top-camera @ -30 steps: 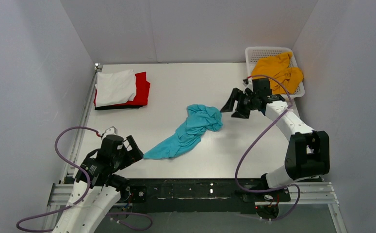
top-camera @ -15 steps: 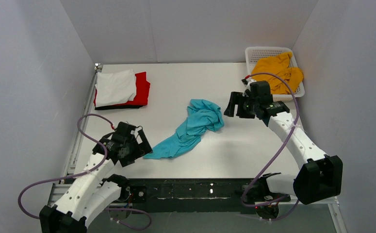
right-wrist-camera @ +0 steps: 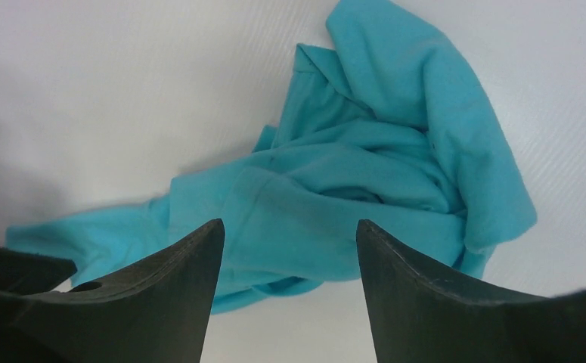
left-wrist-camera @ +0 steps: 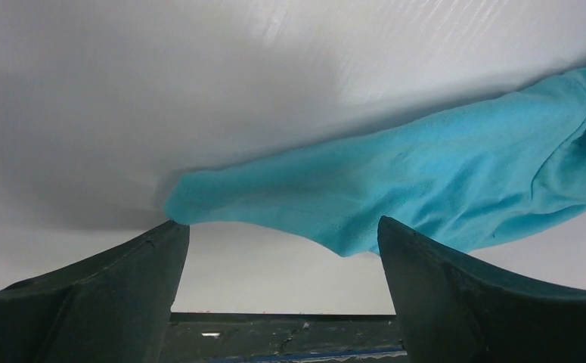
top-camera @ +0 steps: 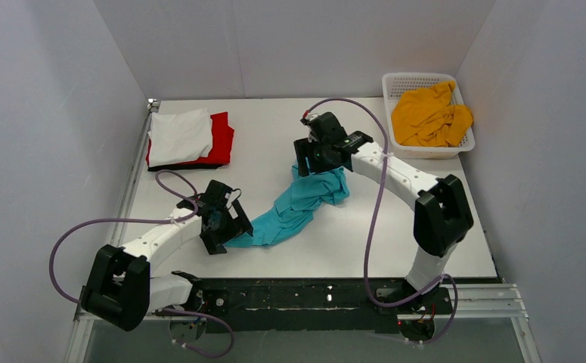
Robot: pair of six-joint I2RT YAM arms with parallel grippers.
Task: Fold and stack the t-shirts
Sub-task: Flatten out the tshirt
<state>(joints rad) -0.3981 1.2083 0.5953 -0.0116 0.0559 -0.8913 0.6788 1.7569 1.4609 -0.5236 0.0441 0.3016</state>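
Observation:
The turquoise t-shirt [top-camera: 301, 203] lies crumpled in a long diagonal strip mid-table. My left gripper [top-camera: 233, 234] is open at its near-left corner. In the left wrist view that corner [left-wrist-camera: 221, 193] lies just beyond the open gripper [left-wrist-camera: 282, 234], close to the left fingertip. My right gripper [top-camera: 316, 166] is open over the shirt's bunched far end. The right wrist view shows the cloth [right-wrist-camera: 365, 174] beneath the open gripper [right-wrist-camera: 289, 227]. The white t-shirt [top-camera: 180, 134] lies folded on the red one [top-camera: 224, 140], over the black one [top-camera: 176, 167]. The mustard t-shirt [top-camera: 429, 113] is in the basket.
The white lattice basket [top-camera: 418, 76] stands at the back right corner. The folded stack is at the back left. Grey walls enclose the table on three sides. The black rail [top-camera: 305, 295] runs along the near edge.
Both arms have closed in on the turquoise shirt. The left gripper moved right and down to its near corner. The right gripper swung left to its far bunched end. The shirt barely shifted.

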